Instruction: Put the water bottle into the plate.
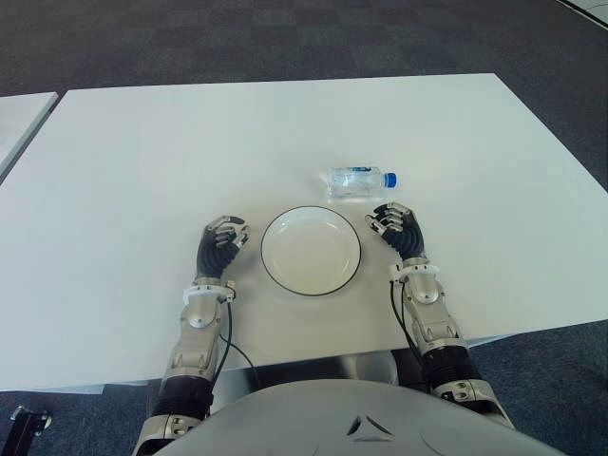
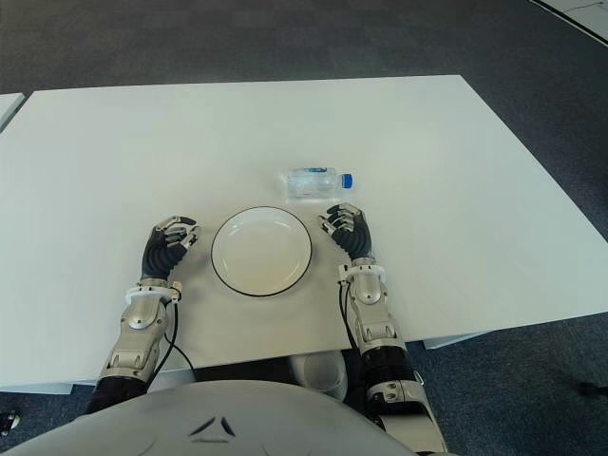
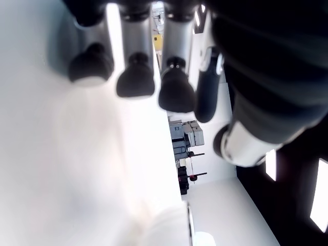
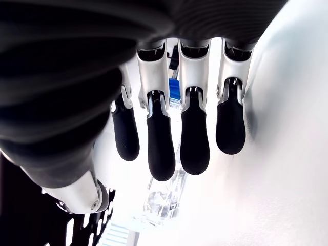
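A clear water bottle (image 1: 359, 180) with a blue cap and blue label lies on its side on the white table (image 1: 142, 161), just beyond the plate's far right rim. The white plate (image 1: 312, 251) with a dark rim holds nothing. My right hand (image 1: 398, 229) shows right of the plate, a little nearer than the bottle, fingers relaxed and holding nothing. The right wrist view shows the bottle (image 4: 165, 197) past those fingers (image 4: 195, 138). My left hand (image 1: 222, 243) shows left of the plate, fingers loosely curled, with nothing in it.
Dark carpet (image 1: 285, 38) lies beyond the table's far edge. Another white table's corner (image 1: 19, 119) shows at the far left. The table's front edge runs well behind both wrists.
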